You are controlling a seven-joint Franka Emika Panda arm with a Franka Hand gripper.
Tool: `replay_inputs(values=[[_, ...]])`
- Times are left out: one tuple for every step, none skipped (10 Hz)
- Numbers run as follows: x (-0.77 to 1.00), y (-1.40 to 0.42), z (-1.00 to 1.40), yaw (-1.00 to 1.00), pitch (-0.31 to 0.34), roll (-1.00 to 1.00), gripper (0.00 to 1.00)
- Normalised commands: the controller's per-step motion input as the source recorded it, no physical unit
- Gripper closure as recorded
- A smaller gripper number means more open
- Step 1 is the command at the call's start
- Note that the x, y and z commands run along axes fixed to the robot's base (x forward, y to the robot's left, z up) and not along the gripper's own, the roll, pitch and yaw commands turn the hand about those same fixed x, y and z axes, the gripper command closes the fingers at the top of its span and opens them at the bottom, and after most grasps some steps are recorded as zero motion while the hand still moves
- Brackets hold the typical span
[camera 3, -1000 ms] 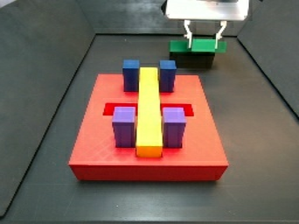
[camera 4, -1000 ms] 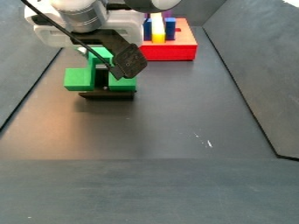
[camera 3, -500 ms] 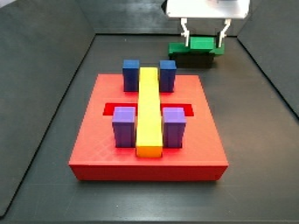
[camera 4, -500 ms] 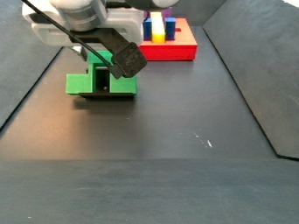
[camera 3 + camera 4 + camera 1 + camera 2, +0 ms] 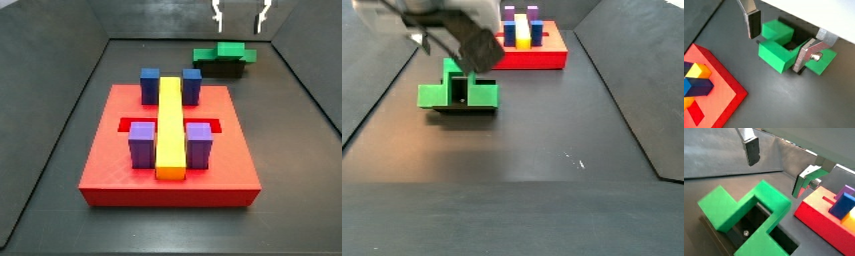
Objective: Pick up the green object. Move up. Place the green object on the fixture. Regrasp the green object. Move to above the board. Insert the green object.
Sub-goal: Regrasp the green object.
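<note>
We see the green object (image 5: 784, 46) resting on the fixture (image 5: 462, 103), free of any grasp; in a side view it sits across the top of the dark bracket (image 5: 222, 66), well behind the board (image 5: 170, 170). In a wrist view the green object (image 5: 747, 215) straddles the fixture's open well (image 5: 754, 225), its arms overhanging the dark walls, which we take to be why it was parked there: the bracket holds it steady and raised so it can be taken again from a different side. The gripper (image 5: 781, 39) hangs above it with its fingers spread wide and nothing between them; one finger (image 5: 752, 24) and its mate (image 5: 807, 55) stand on either side of the block in that view, apart from it as far as we can tell. In a side view only the finger tips (image 5: 241, 18) show at the picture's upper edge, above the green object (image 5: 222, 51); in the other the arm is a blur over the block (image 5: 457, 92). We judge the placing step done and the regrasp due next. The board's slots (image 5: 138, 126) beside the purple pegs (image 5: 142, 145) lie open, and the yellow bar (image 5: 171, 125) runs between the peg pairs, so the insertion will need the block held squarely.
</note>
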Motion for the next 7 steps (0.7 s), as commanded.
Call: replay_inputs(values=[[0.0, -0.12, 0.3, 0.09, 0.251, 1.0, 0.0], [0.0, -0.16, 0.15, 0.04, 0.226, 1.0, 0.0], [0.0, -0.21, 0.06, 0.04, 0.171, 1.0, 0.0], [0.03, -0.3, 0.0, 0.0, 0.0, 1.0, 0.0], [0.13, -0.32, -0.07, 0.0, -0.131, 1.0, 0.0], [0.09, -0.33, -0.02, -0.03, -0.406, 1.0, 0.0], [0.16, -0.31, 0.0, -0.03, -0.417, 1.0, 0.0]])
